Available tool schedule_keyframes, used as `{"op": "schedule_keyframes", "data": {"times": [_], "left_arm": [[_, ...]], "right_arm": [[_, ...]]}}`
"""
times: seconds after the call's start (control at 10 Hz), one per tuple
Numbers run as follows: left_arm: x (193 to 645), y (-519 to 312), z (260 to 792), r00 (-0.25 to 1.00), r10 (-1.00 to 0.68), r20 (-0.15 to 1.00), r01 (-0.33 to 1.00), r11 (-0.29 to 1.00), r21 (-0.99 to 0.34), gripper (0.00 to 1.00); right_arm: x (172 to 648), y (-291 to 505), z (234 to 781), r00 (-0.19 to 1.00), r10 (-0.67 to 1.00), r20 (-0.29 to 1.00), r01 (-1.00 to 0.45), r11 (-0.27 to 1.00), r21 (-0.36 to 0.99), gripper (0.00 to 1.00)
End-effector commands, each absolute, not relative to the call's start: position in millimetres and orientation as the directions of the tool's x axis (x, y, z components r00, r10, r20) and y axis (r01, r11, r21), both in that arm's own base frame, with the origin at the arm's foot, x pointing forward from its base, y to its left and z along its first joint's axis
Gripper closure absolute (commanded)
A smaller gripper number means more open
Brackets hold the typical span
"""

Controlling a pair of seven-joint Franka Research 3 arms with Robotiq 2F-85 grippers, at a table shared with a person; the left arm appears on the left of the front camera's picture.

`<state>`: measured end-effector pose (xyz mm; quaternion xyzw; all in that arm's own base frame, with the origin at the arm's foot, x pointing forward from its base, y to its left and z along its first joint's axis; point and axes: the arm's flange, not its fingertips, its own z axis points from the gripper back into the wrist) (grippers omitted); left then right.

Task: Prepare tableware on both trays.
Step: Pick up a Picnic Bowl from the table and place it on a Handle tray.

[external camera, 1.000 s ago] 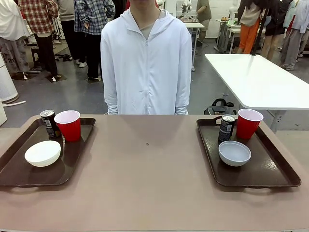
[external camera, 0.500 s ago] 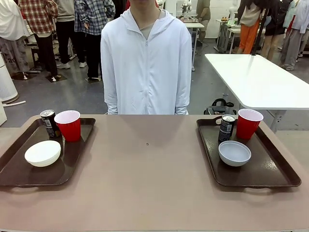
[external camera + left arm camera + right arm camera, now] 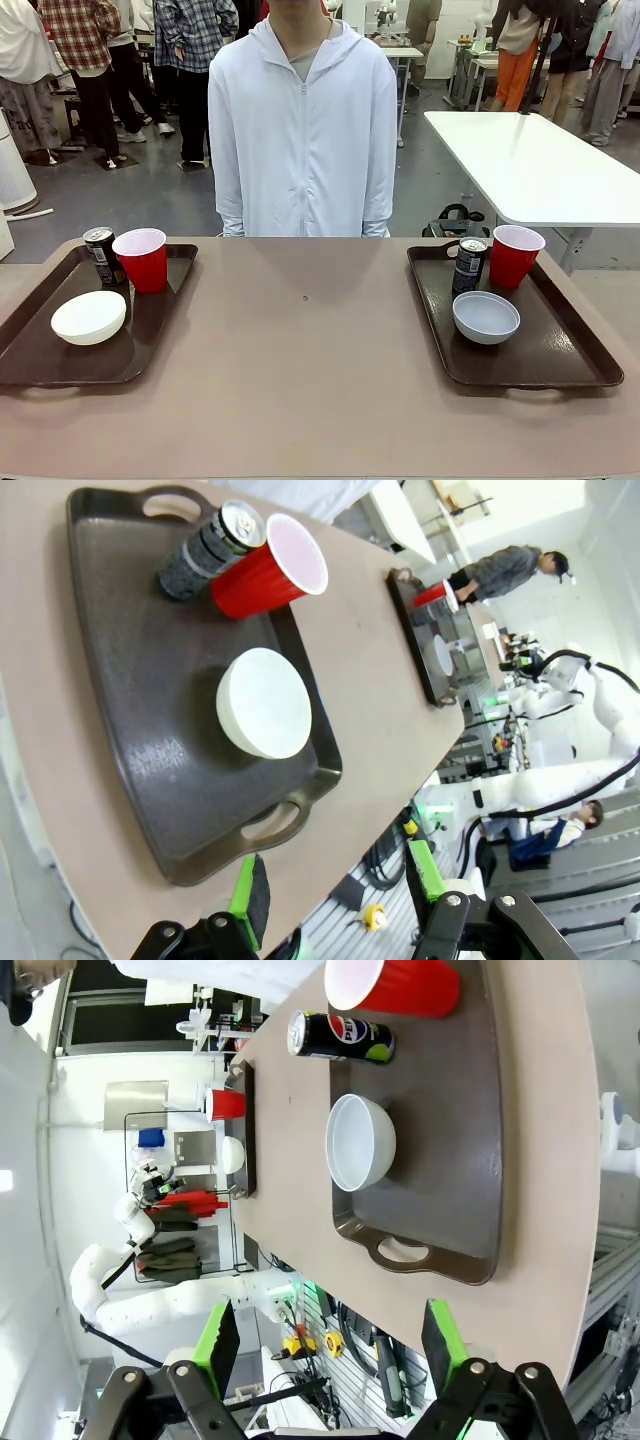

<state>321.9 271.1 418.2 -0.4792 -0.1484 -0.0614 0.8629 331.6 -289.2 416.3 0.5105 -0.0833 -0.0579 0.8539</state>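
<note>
Tableware sits sorted already: on the left tray [image 3: 160,335] a can [image 3: 101,255] touches a red cup [image 3: 142,259], with a white bowl [image 3: 89,317] nearer the robot; the right tray [image 3: 560,350] carries its own can [image 3: 469,264], cup [image 3: 516,255] and bowl [image 3: 486,317] likewise. Cups look light and squashy, best pinched gently at the rim; bowls seem stiff but slick, so grip over the lip; cans are smooth and likely heavier, taken mid-body. Both trays lie well apart on the tabletop [image 3: 310,370]. The left claw [image 3: 340,895] hangs released and holds nothing above its tray's near handle; the right claw [image 3: 330,1345] gapes wide, also empty.
</note>
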Motion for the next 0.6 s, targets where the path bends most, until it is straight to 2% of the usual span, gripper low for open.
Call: {"op": "schedule_keyframes", "data": {"times": [0.0,0.1,0.5], "left_arm": [[321.0,271.3,419.8,0.946,0.050,0.319,0.245,0.533,-0.810,0.27],[321.0,271.3,419.8,0.946,0.050,0.319,0.245,0.533,-0.810,0.27],[321.0,271.3,419.8,0.946,0.050,0.319,0.245,0.533,-0.810,0.27]], "right_arm": [[330.9,-282.6,426.1,0.963,-0.254,0.093,0.043,0.483,0.875,0.04],[331.6,-289.2,416.3,0.979,-0.184,0.083,0.014,0.472,0.881,0.04],[331.6,-289.2,416.3,0.979,-0.184,0.083,0.014,0.472,0.881,0.04]]}}
